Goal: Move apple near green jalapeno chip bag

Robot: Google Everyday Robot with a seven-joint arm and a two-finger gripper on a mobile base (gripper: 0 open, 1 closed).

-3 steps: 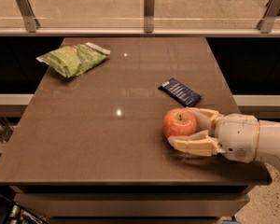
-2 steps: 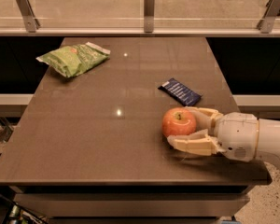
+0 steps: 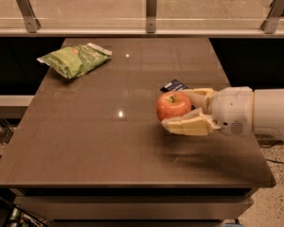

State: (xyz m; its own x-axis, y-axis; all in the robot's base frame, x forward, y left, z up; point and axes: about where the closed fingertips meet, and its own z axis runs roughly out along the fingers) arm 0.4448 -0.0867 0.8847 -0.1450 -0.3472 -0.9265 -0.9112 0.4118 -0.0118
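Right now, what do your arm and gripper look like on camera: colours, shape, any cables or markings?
The gripper, over the right side of the table around the apple, has two thick cream-yellow fingers with blocky, segmented surfaces. They join a rounded white wrist housing and a smooth white cylindrical forearm. No cables are visible, but the wrist housing has a small dark round spot.

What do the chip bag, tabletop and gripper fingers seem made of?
Green jalapeno chip bag: likely thin plastic film, crinkled and shiny. Table: brown polished stone or laminate, judging by light glints. Gripper, at right, shut on the apple: cream matte fingers, perhaps moulded plastic or rubber.
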